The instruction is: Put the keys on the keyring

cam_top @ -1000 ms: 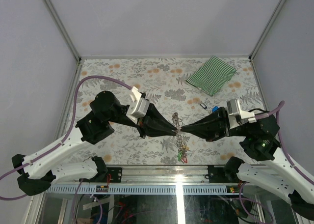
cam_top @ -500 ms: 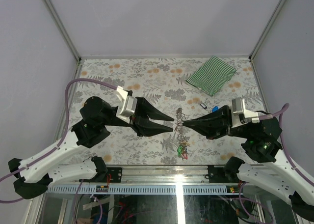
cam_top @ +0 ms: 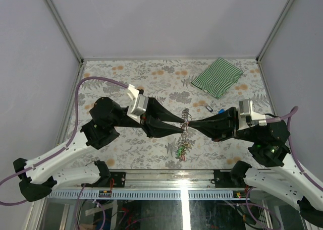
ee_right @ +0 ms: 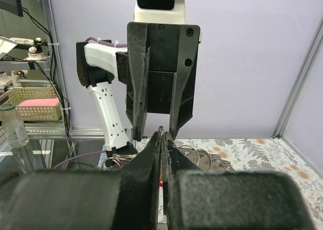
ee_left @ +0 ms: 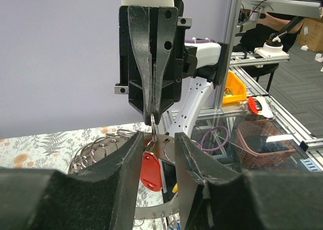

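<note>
The keyring (cam_top: 185, 120), a grey bunch of coiled metal links, hangs above the table between both grippers, with coloured keys (cam_top: 181, 152) dangling below it. My right gripper (cam_top: 191, 123) is shut on a thin wire loop of the keyring (ee_right: 161, 131). A red-tagged key (ee_left: 151, 170) hangs from that loop. My left gripper (ee_left: 159, 137) is open, its fingers either side of the red tag without pinching it. More ring links (ee_left: 98, 148) show behind the left finger. Loose black (cam_top: 208, 108) and blue (cam_top: 221, 111) keys lie on the table.
A green-striped cloth (cam_top: 217, 77) lies at the back right of the floral table (cam_top: 126, 73). Grey walls and metal frame posts close in the sides and back. The arm bases and a metal rail (cam_top: 166, 182) run along the near edge.
My left gripper opened and drew back to the left, then came in again around the hanging red tag. The right gripper stayed shut, with the keyring shifted slightly away from the near edge.
</note>
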